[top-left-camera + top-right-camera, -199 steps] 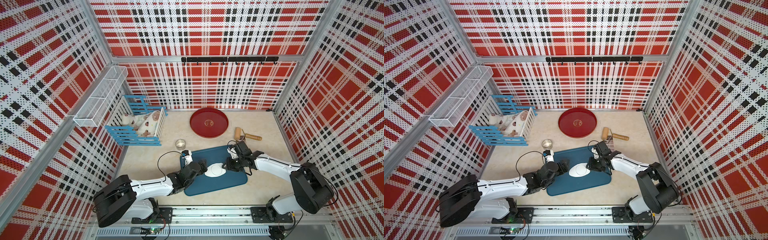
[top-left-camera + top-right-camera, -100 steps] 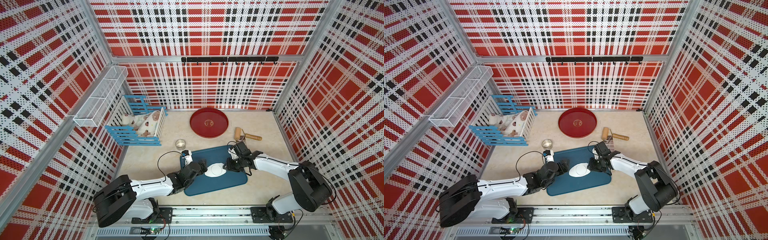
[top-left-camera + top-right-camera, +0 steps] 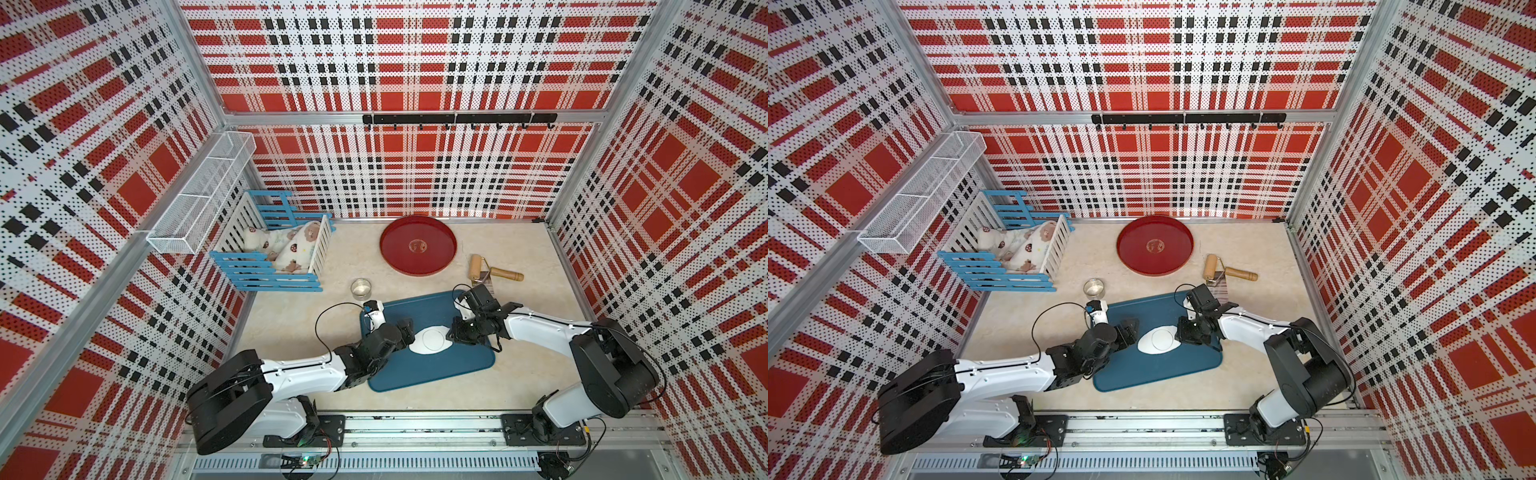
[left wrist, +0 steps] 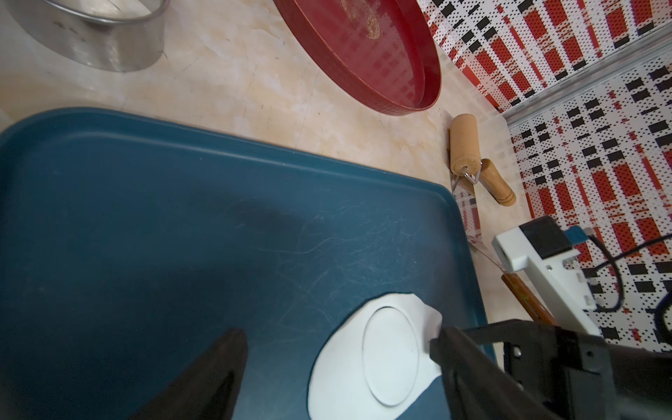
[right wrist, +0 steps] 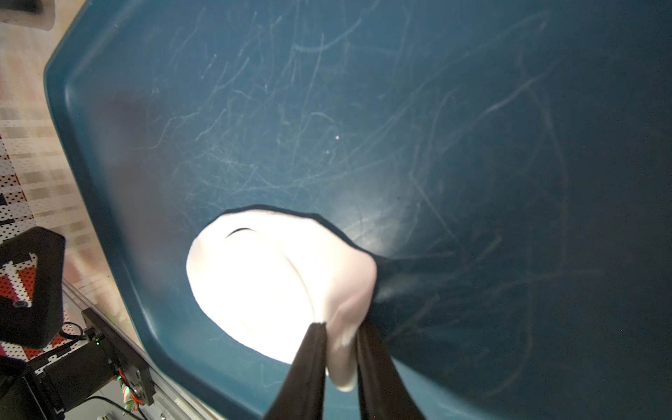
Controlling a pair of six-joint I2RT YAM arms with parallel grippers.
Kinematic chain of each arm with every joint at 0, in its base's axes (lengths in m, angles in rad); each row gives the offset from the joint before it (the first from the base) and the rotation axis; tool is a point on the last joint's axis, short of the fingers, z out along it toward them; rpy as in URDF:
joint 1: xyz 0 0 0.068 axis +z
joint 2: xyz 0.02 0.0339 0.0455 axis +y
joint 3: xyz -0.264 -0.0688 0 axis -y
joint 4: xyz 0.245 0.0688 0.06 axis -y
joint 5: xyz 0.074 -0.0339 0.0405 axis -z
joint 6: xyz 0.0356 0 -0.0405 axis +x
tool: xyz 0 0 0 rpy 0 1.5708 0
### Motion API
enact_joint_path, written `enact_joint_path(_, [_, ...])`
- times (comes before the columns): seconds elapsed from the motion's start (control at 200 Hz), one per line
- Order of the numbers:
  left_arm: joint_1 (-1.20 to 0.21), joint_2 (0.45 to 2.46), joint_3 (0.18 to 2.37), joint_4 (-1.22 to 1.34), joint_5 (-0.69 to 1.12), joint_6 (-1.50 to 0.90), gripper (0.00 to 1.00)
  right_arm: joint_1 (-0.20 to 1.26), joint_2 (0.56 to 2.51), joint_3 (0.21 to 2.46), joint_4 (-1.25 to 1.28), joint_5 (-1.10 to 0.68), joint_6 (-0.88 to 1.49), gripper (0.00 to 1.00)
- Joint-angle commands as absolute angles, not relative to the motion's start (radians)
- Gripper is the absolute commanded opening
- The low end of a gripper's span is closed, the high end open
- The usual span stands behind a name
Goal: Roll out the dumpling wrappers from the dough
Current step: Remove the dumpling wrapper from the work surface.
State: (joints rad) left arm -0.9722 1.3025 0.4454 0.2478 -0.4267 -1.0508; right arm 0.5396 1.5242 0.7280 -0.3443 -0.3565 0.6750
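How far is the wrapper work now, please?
Done: dough lies flat on the tray; one round wrapper is cut in it. In hand: right fingers pinch the dough's edge. Remaining: peel it off, probably move the wrapper to the red plate.

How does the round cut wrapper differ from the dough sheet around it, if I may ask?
The dumpling wrapper is a neat round disc; the dough has an irregular outline. The wrapper is smaller, sitting inside the dough within a cut line. The wrapper appears to lie flat; one edge of the dough is pinched and raised by the right gripper. Both are thin, white and on the blue tray.
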Motion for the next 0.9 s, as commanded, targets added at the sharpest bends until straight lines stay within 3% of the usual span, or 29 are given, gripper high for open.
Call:
enact_joint_path(0.0, [-0.971, 1.296, 0.437, 0.263, -0.436, -1.055, 0.87, 0.547, 1.533, 0.716, -0.336, -0.355, 0.676, 0.17])
enact_joint_path(0.897, [-0.968, 1.310, 0.451, 0.262, -0.432, -1.044, 0.87, 0.547, 1.476, 0.735, -0.380, -0.337, 0.665, 0.11])
